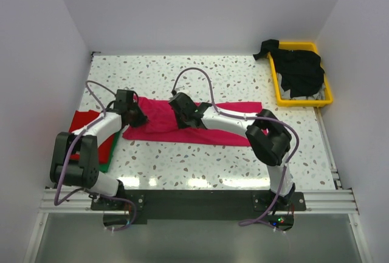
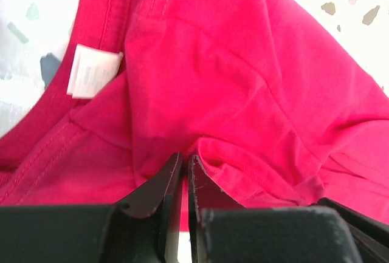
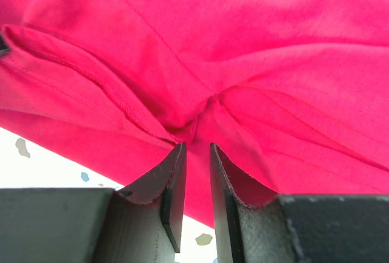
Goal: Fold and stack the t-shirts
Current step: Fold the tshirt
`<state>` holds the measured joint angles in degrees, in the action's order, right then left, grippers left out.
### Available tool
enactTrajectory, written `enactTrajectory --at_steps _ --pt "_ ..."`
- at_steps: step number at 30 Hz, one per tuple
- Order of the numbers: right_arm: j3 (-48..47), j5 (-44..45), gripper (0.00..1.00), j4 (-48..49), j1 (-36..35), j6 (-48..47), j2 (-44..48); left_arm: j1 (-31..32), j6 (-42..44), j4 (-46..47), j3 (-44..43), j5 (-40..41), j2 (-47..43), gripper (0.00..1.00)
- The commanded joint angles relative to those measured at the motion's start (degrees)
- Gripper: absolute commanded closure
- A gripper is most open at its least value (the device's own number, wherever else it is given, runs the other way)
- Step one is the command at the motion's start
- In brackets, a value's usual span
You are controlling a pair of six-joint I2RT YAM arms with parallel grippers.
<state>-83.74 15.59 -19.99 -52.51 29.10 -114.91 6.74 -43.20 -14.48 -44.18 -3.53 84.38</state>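
A magenta-pink t-shirt (image 1: 228, 123) lies folded into a long band across the middle of the table. My left gripper (image 1: 135, 116) sits at its left end, by the collar and white label (image 2: 92, 71). Its jaws (image 2: 185, 157) are parted by only a thin slit, with a cloth fold lying against the right finger. My right gripper (image 1: 182, 114) rests on the band's middle. Its tips (image 3: 198, 146) stand apart just below a pinched ridge of pink cloth. A red t-shirt (image 1: 82, 120) lies on a green one (image 1: 108, 164) at the left edge.
A yellow tray (image 1: 278, 92) at the back right holds black t-shirts (image 1: 301, 71), one hanging over its far left corner. White walls close in the speckled table (image 1: 200, 166) on three sides.
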Motion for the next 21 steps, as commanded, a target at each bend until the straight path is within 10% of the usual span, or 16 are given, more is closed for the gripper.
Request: enactTrajectory --at_steps 1,11,21 --pt "0.4 1.5 0.74 2.4 0.6 1.1 3.2 -0.7 1.0 1.5 -3.7 1.5 1.5 0.85" --pt "0.2 0.2 0.73 2.1 1.9 -0.4 4.2 -3.0 2.9 -0.8 -7.6 2.0 -0.2 0.59" --pt "0.6 -5.1 0.73 3.0 9.3 -1.3 5.3 2.0 2.0 -2.2 -4.7 2.4 -7.9 0.76"
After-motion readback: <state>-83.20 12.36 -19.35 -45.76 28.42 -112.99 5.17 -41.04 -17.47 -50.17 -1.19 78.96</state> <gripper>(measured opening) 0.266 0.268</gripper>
